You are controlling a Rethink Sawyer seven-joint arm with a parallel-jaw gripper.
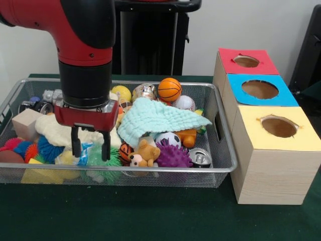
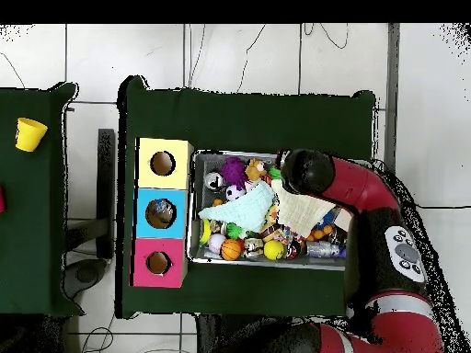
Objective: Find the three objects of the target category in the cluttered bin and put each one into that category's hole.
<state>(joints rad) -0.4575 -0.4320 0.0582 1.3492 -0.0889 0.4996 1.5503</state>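
The wire-mesh bin is packed with toys and cloths; it also shows in the overhead view. My gripper hangs low over the bin's left front part, fingers apart. A crumpled clear and blue piece lies between them, beside a green spiky ball; I cannot tell if it is a bottle. A crushed clear bottle lies at the bin's robot-side edge, also in the front view. The blue-surround hole tops the middle box. In the overhead view the arm hides the gripper.
A red-surround hole and a yellow-surround hole flank the blue one. A mint cloth, a basketball, a purple spiky ball, a teddy bear and a silver can fill the bin. A yellow cup stands on another table.
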